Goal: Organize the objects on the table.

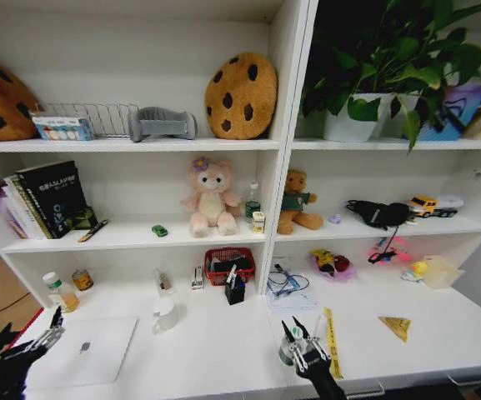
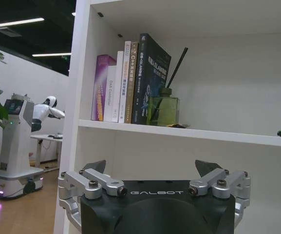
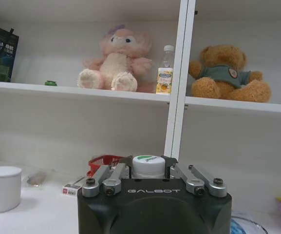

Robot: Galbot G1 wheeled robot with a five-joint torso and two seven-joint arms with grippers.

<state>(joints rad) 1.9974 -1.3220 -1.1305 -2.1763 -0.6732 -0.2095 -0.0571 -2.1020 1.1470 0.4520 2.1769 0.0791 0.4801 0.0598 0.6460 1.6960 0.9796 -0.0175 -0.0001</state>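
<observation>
Now the small white-capped bottle (image 3: 148,166) is held between the fingers (image 3: 107,179) of the right gripper (image 1: 304,346), well above the front of the white desk (image 1: 223,350); a steady, upright carry is advised so it is not tipped. The grip is narrow, closed on the bottle's sides. The left gripper (image 1: 36,333) is held spread and empty, beside the silver laptop (image 1: 86,352).
</observation>
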